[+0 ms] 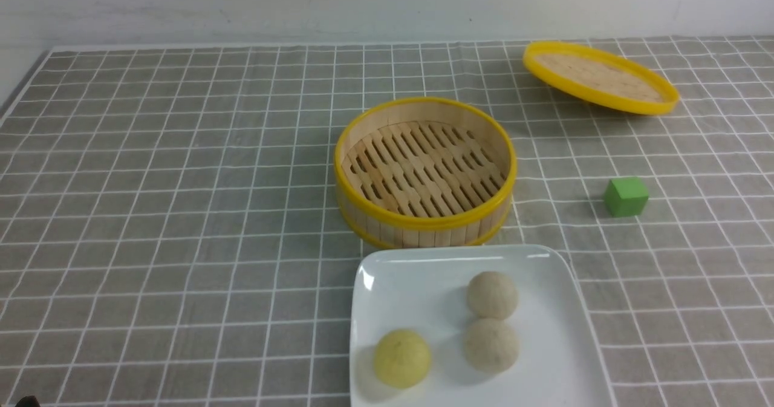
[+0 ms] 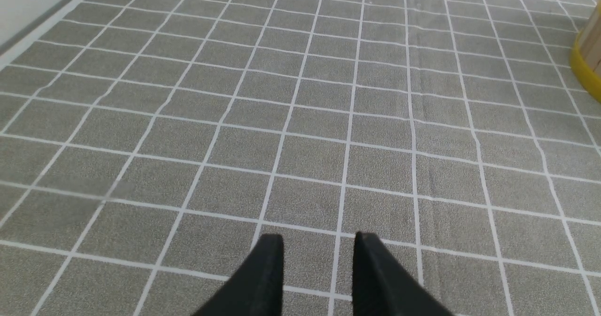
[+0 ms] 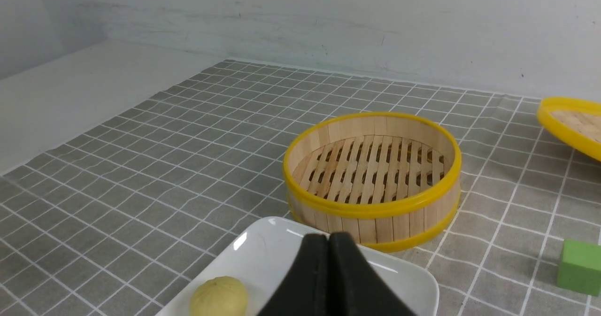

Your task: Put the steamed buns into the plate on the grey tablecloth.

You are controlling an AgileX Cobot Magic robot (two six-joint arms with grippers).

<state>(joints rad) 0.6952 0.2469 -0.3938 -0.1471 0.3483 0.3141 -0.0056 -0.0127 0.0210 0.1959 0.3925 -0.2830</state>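
Steamed buns (image 1: 492,295) lie on the plate (image 1: 411,286); left fingers (image 2: 263,278) hover spread, right fingers (image 3: 310,278) pressed together.

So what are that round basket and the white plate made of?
The basket looks like bamboo or light wood: pale slats, with glossy yellow rims, probably plastic. The plate looks like glazed ceramic, given its bright reflections; melamine is possible.
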